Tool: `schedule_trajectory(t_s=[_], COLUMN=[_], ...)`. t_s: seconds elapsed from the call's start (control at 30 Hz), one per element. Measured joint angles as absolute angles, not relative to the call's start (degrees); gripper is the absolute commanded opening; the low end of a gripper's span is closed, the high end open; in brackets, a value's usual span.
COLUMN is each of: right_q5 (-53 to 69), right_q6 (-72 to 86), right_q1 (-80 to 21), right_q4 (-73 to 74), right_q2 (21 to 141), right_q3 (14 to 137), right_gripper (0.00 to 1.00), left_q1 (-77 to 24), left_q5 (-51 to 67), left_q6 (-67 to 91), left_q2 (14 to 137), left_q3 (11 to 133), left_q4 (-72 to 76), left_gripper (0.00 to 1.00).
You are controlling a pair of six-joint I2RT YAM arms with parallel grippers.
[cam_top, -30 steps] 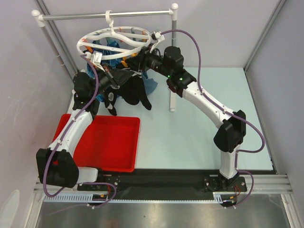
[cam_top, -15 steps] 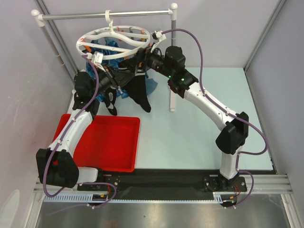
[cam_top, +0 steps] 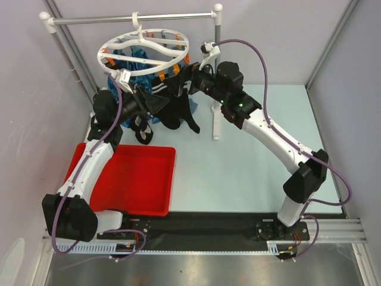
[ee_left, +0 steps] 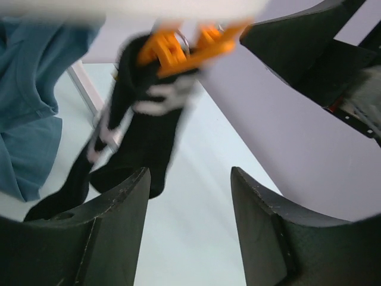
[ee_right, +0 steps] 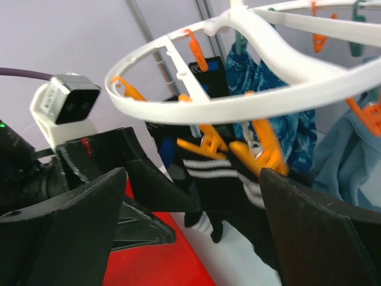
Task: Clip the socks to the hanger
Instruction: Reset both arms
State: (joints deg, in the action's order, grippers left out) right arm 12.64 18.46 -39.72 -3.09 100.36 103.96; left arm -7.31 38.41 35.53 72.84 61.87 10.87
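The white ring hanger (cam_top: 147, 67) hangs by its hook from the rail, with orange clips (ee_left: 178, 47) around its rim. Black socks (cam_top: 178, 110) with white stripes hang from clips at the ring's near side. One sock (ee_left: 143, 137) dangles from an orange clip just ahead of my left gripper (ee_left: 190, 176), which is open with nothing between its fingers. My right gripper (ee_right: 191, 173) is open wide just right of the ring (ee_right: 238, 107), facing the striped socks (ee_right: 220, 179) without touching them. In the top view the left gripper (cam_top: 146, 101) and right gripper (cam_top: 181, 80) flank the socks.
A blue patterned cloth (cam_top: 134, 59) hangs at the ring's far side. The grey rail (cam_top: 131, 19) spans the back, and its right post (cam_top: 217, 113) stands close to my right arm. A red tray (cam_top: 137, 179) lies at the front left.
Both grippers have opened and drawn back from the clip, the right arm shifting to the right. The sock now hangs from the clip on its own, and the ring has swung slightly.
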Motion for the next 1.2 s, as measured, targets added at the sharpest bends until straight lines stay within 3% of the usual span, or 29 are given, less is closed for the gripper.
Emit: schedule_trajectory(t_s=[0.3, 0.57, 0.83, 1.2], right_q5=[9.41, 5.85, 0.38, -15.22], right_q6=[15.92, 14.28, 15.25, 29.95], right_q1=[-39.0, -38.85, -38.85, -39.4], right_q4=[0.54, 2.85, -7.05, -18.74], right_q2=[93.49, 82.94, 60.12, 27.55], right_q3=[94.28, 77.73, 45.95, 3.25], right_gripper=[1.0, 1.0, 1.0, 1.0], left_q1=[-7.33, -7.33, -7.33, -7.42], left_q5=[41.85, 42.06, 38.65, 39.24], left_q6=[36.67, 36.99, 36.21, 50.85], left_q2=[64.16, 49.28, 29.58, 8.54], left_q3=[54.76, 46.65, 35.05, 4.84], left_q4=[8.88, 4.08, 2.07, 13.02], left_gripper=[0.63, 0.64, 0.65, 0.61])
